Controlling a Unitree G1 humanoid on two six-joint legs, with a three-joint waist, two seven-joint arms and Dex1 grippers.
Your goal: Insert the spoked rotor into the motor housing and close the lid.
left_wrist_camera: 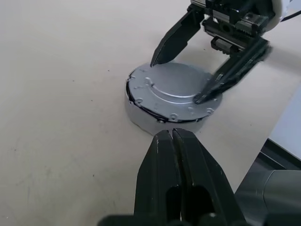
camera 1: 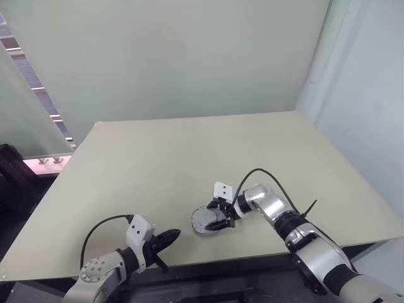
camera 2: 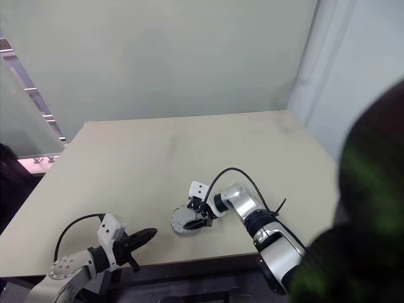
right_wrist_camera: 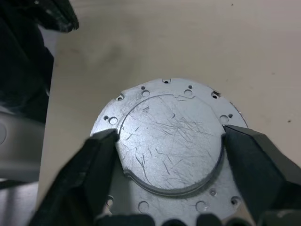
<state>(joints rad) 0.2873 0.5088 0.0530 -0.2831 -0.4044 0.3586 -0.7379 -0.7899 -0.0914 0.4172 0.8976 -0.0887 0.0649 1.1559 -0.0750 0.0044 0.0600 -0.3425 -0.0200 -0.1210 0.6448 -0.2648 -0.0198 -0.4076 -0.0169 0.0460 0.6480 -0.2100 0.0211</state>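
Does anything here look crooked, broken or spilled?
Nothing stands out. The lid sits flat on the housing on the table; it bears fine scratches, nothing more. The right gripper's fingers straddle its raised centre.

Table (camera 1: 189, 145) bare across far half, left and right sides; open passage there. Near edge centre: lid (left_wrist_camera: 176, 87) on motor housing (left_wrist_camera: 155, 120), right gripper (camera 1: 222, 214) straddling it. Left gripper (camera 1: 165, 238) near-left, gap between.

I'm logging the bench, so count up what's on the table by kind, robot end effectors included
Round silver motor assembly: 1
Black two-fingered end effectors: 2, the left end effector and the right end effector
Total: 3
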